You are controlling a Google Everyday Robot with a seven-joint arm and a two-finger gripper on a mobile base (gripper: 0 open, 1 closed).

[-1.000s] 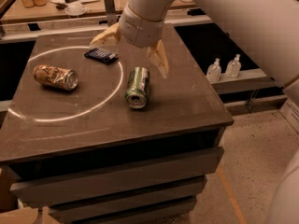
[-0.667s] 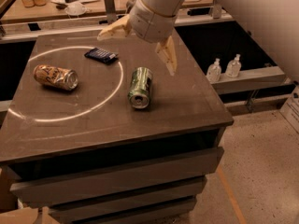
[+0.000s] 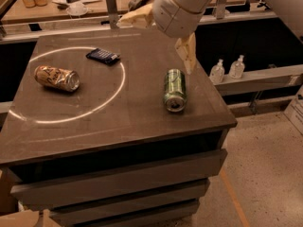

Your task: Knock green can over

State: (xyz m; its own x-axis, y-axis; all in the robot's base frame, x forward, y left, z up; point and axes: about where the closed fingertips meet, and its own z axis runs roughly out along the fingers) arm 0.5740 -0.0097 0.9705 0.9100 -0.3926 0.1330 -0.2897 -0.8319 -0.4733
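Note:
The green can (image 3: 174, 90) lies on its side on the dark table (image 3: 109, 126), near the right edge, with its silver top facing the front. My gripper (image 3: 162, 37) hangs above the table's far right part, behind and above the can, not touching it. Its two tan fingers (image 3: 187, 52) are spread wide apart and hold nothing.
A tan-orange can (image 3: 57, 78) lies on its side at the left, inside a bright ring of light. A dark blue packet (image 3: 102, 56) lies at the ring's far edge. A cluttered bench (image 3: 61, 4) runs behind the table. Two small white bottles (image 3: 227, 69) stand on a shelf at the right.
My gripper has risen and moved to the right, and the green can has shifted to the right too. The green can lies on its side throughout.

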